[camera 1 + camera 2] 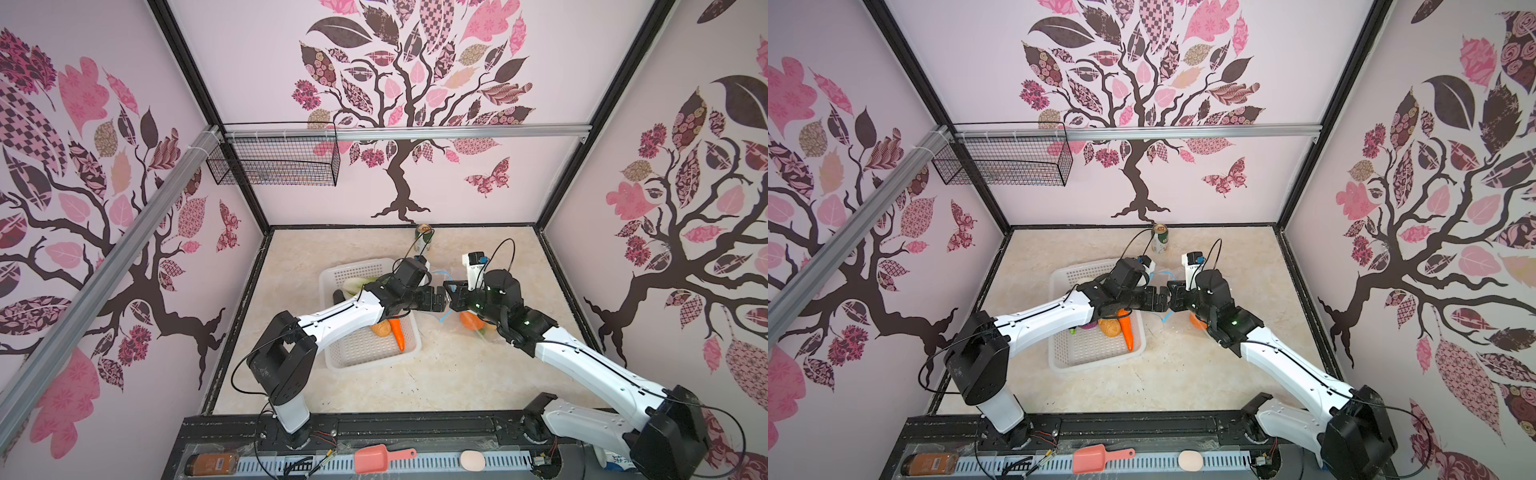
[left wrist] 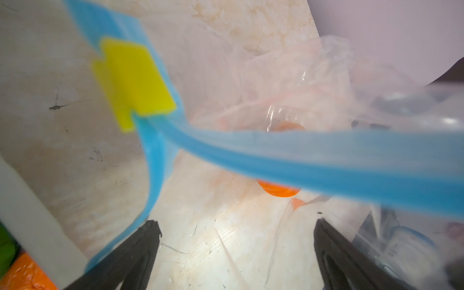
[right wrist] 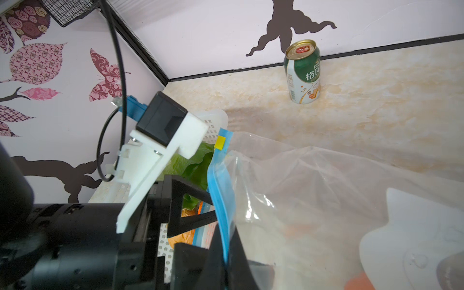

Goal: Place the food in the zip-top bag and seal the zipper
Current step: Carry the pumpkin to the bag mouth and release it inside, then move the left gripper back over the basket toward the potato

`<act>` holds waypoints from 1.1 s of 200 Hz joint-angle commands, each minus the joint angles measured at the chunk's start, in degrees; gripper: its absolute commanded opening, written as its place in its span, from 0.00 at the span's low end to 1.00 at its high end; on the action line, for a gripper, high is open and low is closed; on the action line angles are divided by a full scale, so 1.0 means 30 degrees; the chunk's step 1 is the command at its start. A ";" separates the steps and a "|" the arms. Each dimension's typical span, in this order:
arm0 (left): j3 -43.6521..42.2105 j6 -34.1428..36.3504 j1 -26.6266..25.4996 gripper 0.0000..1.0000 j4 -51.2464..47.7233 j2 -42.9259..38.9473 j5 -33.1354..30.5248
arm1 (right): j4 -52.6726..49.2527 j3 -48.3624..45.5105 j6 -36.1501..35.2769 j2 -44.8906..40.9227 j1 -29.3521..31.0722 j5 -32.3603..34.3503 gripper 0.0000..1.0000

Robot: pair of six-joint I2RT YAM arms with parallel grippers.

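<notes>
Right gripper (image 3: 224, 253) pinches blue zipper (image 3: 221, 190) of clear bag (image 3: 313, 180).

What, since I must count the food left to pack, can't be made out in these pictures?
- White basket: in both top views the left arm covers much of its contents.
- Zip-top bag: the right arm hides most of it in top views; in the left wrist view the blurred zipper crosses the orange pumpkin.
- Right gripper: partly cut off by the right wrist view's edge.
</notes>
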 commanded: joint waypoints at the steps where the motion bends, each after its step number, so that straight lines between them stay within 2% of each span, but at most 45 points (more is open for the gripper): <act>1: 0.0414 0.0203 -0.0058 0.98 0.0206 -0.1641 0.0225 | 0.0020 0.0016 -0.0305 -0.0174 0.0059 0.0460 0.00; 29: -0.0395 0.0546 -0.0022 0.98 0.0081 -0.3317 -0.0155 | -0.0114 0.0117 -0.0534 -0.0105 0.0068 0.0882 0.00; 55: -0.1283 0.0732 0.0009 0.98 -0.0758 -0.4957 -0.1460 | -0.0120 0.0205 -0.0596 -0.0025 0.0047 0.0964 0.00; 74: -0.2110 0.0773 0.0140 0.98 -0.1583 -0.6089 -0.2842 | -0.0083 0.0218 -0.0673 -0.0024 0.0061 0.1110 0.00; 111: -0.3751 0.0255 0.0798 0.99 -0.3572 -0.7722 -0.6814 | -0.0101 0.0256 -0.0788 0.0019 0.0048 0.1327 0.00; 130: -0.4559 0.0206 0.1321 0.99 -0.4163 -0.8180 -0.7798 | -0.0103 0.0272 -0.0834 0.0078 0.0061 0.1327 0.00; 174: -0.5541 0.0037 0.2138 0.98 -0.5226 -0.7547 -0.8028 | -0.0178 0.0235 -0.0996 0.0150 0.0047 0.1433 0.00; 220: -0.6573 -0.0610 0.2148 0.87 -0.4780 -0.6354 -0.7680 | -0.0313 0.0124 -0.1222 -0.0052 0.0048 0.1680 0.00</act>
